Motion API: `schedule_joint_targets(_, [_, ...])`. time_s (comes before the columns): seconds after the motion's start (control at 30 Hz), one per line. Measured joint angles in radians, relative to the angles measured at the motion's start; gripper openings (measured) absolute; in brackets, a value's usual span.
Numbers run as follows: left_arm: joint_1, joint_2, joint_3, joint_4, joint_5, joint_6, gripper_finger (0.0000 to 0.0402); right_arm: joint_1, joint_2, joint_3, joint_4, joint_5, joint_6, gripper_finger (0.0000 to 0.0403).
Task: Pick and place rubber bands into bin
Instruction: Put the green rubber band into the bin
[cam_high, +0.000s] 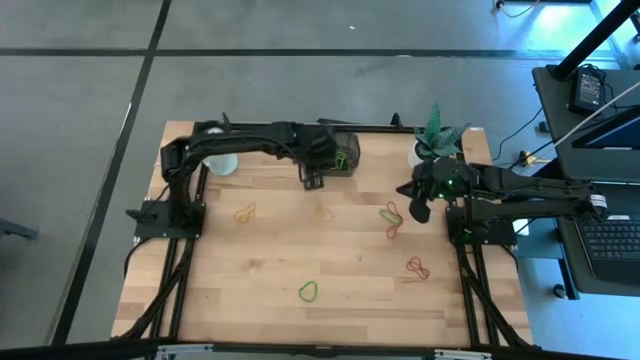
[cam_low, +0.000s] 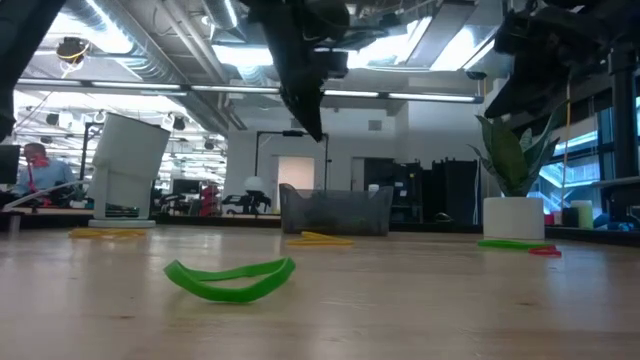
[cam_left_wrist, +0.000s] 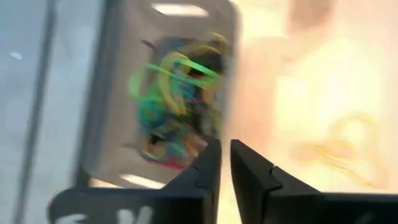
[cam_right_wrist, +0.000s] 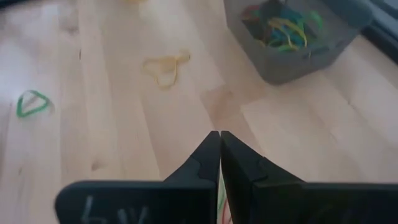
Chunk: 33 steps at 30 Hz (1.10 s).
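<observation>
Left gripper (cam_high: 313, 180) beside bin (cam_high: 343, 155), fingers nearly together, nothing held. Right gripper (cam_high: 417, 208) clenched, hovering over bands (cam_high: 391, 215), seemingly lining up next pick.

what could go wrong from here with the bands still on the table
1. The left hand hangs beside the bin, so a careless swing could knock the bin and spill the bands in it.
2. The right hand is shut above the table, and a sliver of yellow-green shows between its fingers; such a thin grip could slip.
3. The green band lies flat on the wood, so a grasp may miss.
</observation>
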Motion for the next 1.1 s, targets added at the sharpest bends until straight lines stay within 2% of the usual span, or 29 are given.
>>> schedule_joint_targets(0.1, [-0.04, -0.034, -0.055, -0.035, 0.057, -0.083, 0.0006, 0.0, 0.011, 0.0, 0.044, 0.0, -0.007, 0.0014])
schedule_joint_targets(0.23, [-0.111, -0.088, -0.168, -0.001, 0.112, -0.167, 0.0003, 0.0, 0.062, 0.0, 0.097, 0.0, -0.057, 0.0004])
schedule_joint_targets(0.5, [-0.275, -0.239, -0.442, 0.132, 0.05, -0.348, 0.0002, 0.0, 0.273, 0.085, 0.126, 0.001, -0.035, 0.0005])
schedule_joint_targets(0.63, [-0.323, -0.334, -0.564, 0.223, 0.048, -0.41, 0.0003, 0.0, 0.398, 0.182, 0.056, 0.004, 0.003, 0.001])
schedule_joint_targets(0.83, [-0.353, -0.486, -0.698, 0.249, 0.051, -0.466, 0.0002, 0.0, 0.573, 0.327, -0.195, 0.023, 0.131, 0.0015])
schedule_joint_targets(1.1, [-0.4, -0.718, -0.843, 0.249, 0.037, -0.54, 0.0003, 0.0, 0.753, 0.343, -0.326, 0.026, 0.365, 0.0055])
